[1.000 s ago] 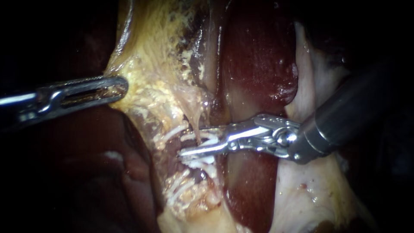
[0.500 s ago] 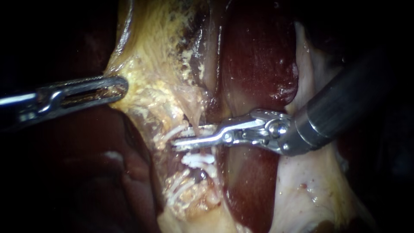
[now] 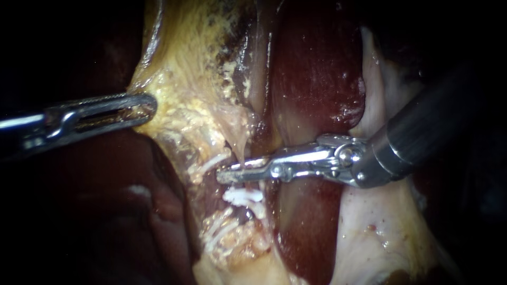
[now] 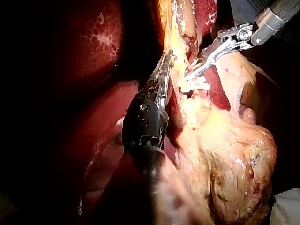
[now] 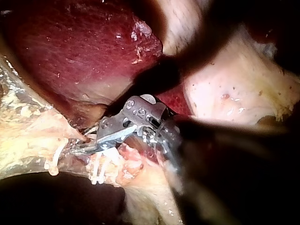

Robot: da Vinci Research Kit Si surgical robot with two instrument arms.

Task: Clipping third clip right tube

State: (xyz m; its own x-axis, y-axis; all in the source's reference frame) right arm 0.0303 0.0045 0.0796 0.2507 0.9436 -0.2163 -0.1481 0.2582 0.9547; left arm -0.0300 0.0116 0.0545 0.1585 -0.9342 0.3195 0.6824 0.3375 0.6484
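Note:
A thin pale tube (image 3: pixel 238 150) runs down from the yellowish fatty tissue (image 3: pixel 185 113) in the endoscope view. My right instrument (image 3: pixel 226 175) reaches in from the right, and its slim jaws lie together across this tube, gripping it from both sides. Just below them sits a white clip (image 3: pixel 243 196), and more white clips (image 3: pixel 219 232) lie lower down. The right wrist view shows the same jaws (image 5: pixel 79 149) closed at the tube, above white clips (image 5: pixel 98 168). My left instrument (image 3: pixel 149 105) stays at the left, its slotted jaws shut on the edge of the yellowish tissue (image 4: pixel 176 51).
Dark red liver (image 3: pixel 317 79) lies behind the right instrument's jaws. Pale whitish tissue (image 3: pixel 380 232) fills the lower right. A darker red lobe (image 3: pixel 105 200) sits below the left instrument. In the left wrist view a lumpy yellow fatty mass (image 4: pixel 234 164) lies beside the shaft.
The right instrument's jaws, open around the tube a second ago, have come together on it and risen slightly; its shaft has since drawn back a little. The left instrument has not moved.

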